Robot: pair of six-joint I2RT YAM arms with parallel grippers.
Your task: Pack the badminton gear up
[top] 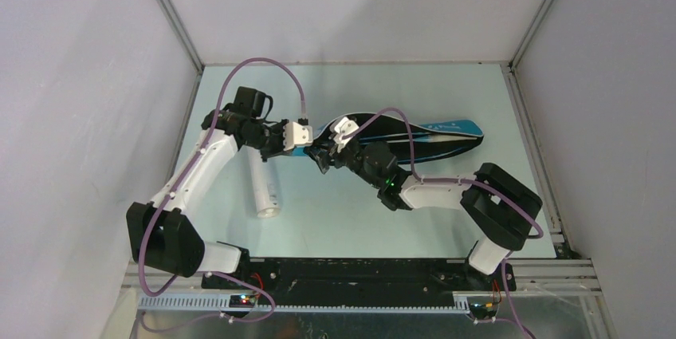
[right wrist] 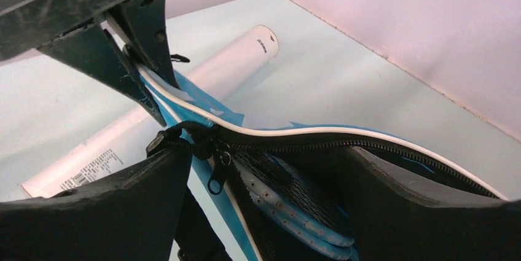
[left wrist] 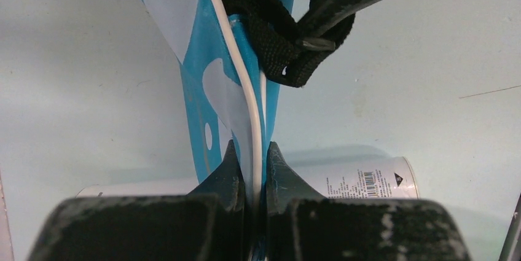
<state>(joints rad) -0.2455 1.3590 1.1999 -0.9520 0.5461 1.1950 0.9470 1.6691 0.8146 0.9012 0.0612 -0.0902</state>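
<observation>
- The left gripper (left wrist: pixel 252 150) is pinching tight on the white-piped edge of the blue racket-shaped fabric bag (left wrist: pixel 203 89), at its narrow end.
- The right gripper (right wrist: pixel 270 156) is standing wide apart astride the bag's open mouth, with the black zipper pull (right wrist: pixel 218 174) between its fingers.
- The bag's long axis is running away from both grippers, and a blue-rimmed strung racket head (right wrist: pixel 289 206) is lying inside.
- The long white tube (right wrist: pixel 203 80) is lying outside, just beside the bag's narrow end.

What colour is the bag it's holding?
The bag is blue with pale patches and white piping; the left wrist view shows it best.
</observation>
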